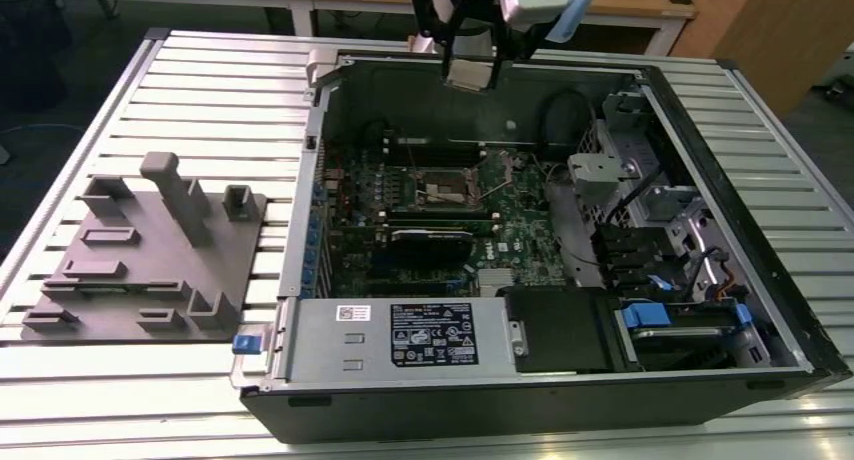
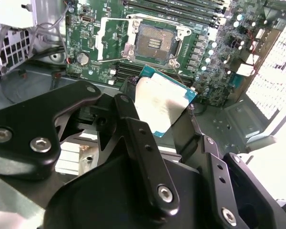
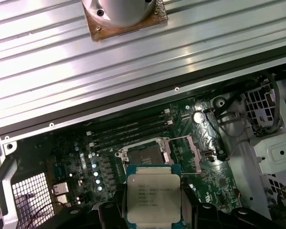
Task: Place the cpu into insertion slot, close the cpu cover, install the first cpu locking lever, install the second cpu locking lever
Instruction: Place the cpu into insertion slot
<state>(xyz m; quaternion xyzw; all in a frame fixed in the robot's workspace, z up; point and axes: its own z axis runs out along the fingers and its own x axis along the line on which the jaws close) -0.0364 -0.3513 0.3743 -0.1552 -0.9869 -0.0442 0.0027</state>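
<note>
My gripper (image 1: 470, 68) hangs above the far edge of the open computer case, shut on the cpu (image 1: 470, 75). In both wrist views the cpu (image 2: 159, 102) (image 3: 153, 195) is a silver-topped square with a green edge, clamped between the black fingers (image 2: 133, 124). The insertion slot (image 1: 447, 186) lies on the green motherboard (image 1: 514, 230) well below the chip, its tan pin field (image 2: 155, 42) (image 3: 143, 155) bare. The cpu cover (image 2: 104, 40) stands swung open beside the slot, with thin wire levers raised around it.
The case walls (image 1: 314, 180) ring the motherboard. Long black memory slots (image 3: 128, 131) run beside the socket. A power supply (image 1: 400, 335) and drive bays (image 1: 667, 280) fill the near and right side. A grey fixture plate (image 1: 147, 250) sits on the slatted table at the exterior view's left.
</note>
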